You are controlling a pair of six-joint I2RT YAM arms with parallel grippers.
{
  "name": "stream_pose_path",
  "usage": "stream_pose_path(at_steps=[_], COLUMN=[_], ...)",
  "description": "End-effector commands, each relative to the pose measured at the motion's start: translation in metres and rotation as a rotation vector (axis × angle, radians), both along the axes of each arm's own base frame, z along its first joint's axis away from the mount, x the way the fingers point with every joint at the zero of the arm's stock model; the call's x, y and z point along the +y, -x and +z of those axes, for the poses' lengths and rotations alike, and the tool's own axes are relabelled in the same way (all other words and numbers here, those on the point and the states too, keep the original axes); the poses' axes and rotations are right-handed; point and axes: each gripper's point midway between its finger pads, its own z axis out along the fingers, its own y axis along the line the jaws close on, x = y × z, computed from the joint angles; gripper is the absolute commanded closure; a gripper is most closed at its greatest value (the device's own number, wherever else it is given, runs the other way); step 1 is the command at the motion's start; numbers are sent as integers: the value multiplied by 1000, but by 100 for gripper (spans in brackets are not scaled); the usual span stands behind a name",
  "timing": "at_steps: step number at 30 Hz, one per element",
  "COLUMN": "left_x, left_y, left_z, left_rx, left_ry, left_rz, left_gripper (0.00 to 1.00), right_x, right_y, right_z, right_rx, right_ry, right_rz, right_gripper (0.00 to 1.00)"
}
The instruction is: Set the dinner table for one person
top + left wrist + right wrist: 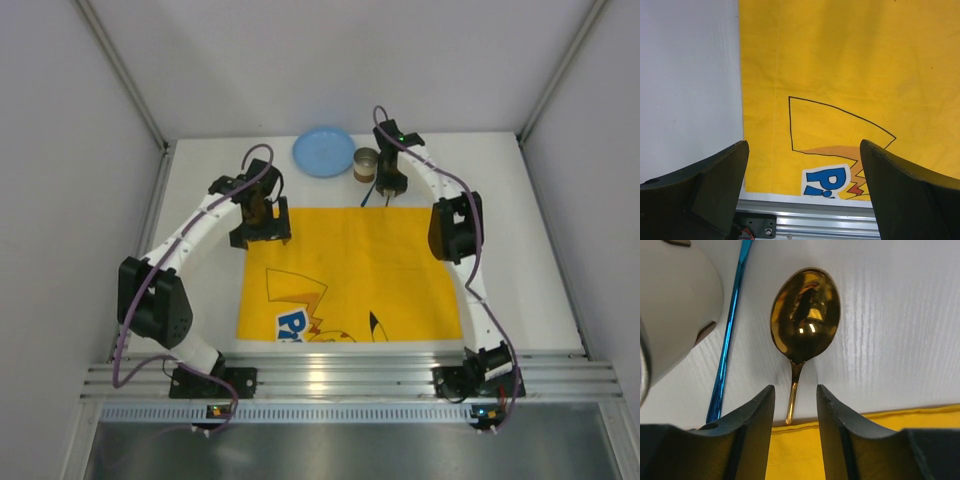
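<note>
Right wrist view looks down past the right hand (795, 390), whose two dark fingers (757, 420) stand partly closed, one on each side of the thin handle of a gold spoon (805, 315). A sliver of white shows between the handle and each finger, so the hand straddles the spoon without gripping it. The spoon lies flat on the white counter (900, 340), its bowl just ahead of the fingertips and its handle end reaching back to the edge of the yellow placemat (900, 440) that lies under the hand. Just outside the finger on the left of this view, a thin blue utensil handle (730, 330) runs forward alongside the spoon, close to it but apart; what kind of utensil it is cannot be told. Farther to that side and ahead, the pale rounded side of a cup (675, 305) crowds in near the blue handle. In the top external view a blue plate (323, 151) sits on the counter beyond the cup, well apart from the hand. The left hand (803, 144) hangs above the placemat's left edge with its jaws spread wide and nothing between them; below it lie yellow cloth, bare counter to one side, and a silver rail (810, 220) at the near edge
</note>
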Motion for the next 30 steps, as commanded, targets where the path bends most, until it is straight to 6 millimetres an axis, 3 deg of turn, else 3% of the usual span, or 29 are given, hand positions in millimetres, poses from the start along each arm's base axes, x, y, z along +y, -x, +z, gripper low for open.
stream_pose_path(at_steps=[1,7,10,11,14,17,20,23,24,30], left_x=[7,8,8,7,7,7,7,7,7,7], left_y=[-8,-15,-20,-20,-24,-27,-28,-29,-30,-33], left_z=[11,6,6,5,4,2,0,-1,-1,0], left_rx=[-23,-9,-7,-4,6,19,25,35,35,39], left_ry=[-12,-16,-22,-23,-29,-35,-42,-53,-53,-61], left_rz=[13,22,22,17,16,9,4,0,-2,-9], left_gripper=[2,2,2,2,2,2,2,2,2,2], right_x=[4,3,-1,-3,-10,-15,-29,-52,-68,-116], right_y=[-10,-5,-5,-5,-8,-14,-33,-58,-67,-116], right_z=[0,-19,-28,-29,-35,-35,-22,1,9,105], right_rx=[-45,7,23,24,32,16,-52,-149,-181,-488], right_ry=[66,41,49,50,49,50,62,63,66,13], right_rz=[30,36,31,28,11,-1,-35,-100,-140,-263], right_gripper=[60,66,77,86,99,100,100,100,100,100])
